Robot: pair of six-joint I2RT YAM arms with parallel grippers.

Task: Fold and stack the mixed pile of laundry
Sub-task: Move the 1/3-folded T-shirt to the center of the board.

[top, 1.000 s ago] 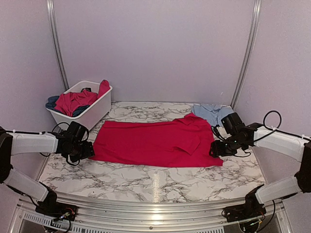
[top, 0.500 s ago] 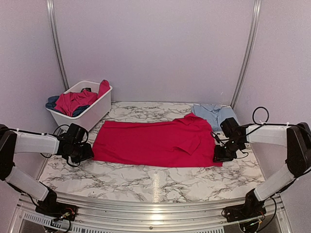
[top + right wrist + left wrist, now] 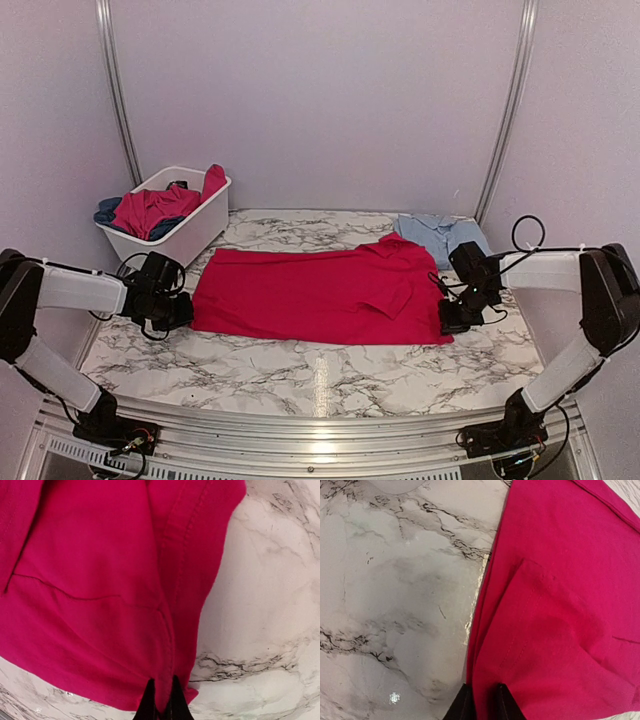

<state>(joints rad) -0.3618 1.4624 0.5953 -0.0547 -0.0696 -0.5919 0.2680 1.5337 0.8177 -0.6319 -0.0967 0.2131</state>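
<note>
A bright red shirt [image 3: 320,292] lies spread flat on the marble table, also filling the left wrist view [image 3: 560,595] and the right wrist view [image 3: 100,590]. My left gripper [image 3: 182,312] is shut on the red shirt's left edge, its black fingertips [image 3: 462,707] pinching the folded hem. At the opposite side my right gripper [image 3: 450,318] is shut on the shirt's near right corner, fingertips [image 3: 150,705] clamped on the seam. A folded light blue shirt [image 3: 438,232] rests at the back right. More red and dark blue garments [image 3: 150,208] sit in the basket.
A white plastic basket [image 3: 190,232] stands at the back left, beside the left arm. Bare marble table [image 3: 320,375] runs along the front below the red shirt. Metal frame posts [image 3: 510,110] rise at the back corners.
Both grippers have shut on the red shirt's edges. The right gripper has lowered onto the shirt's corner.
</note>
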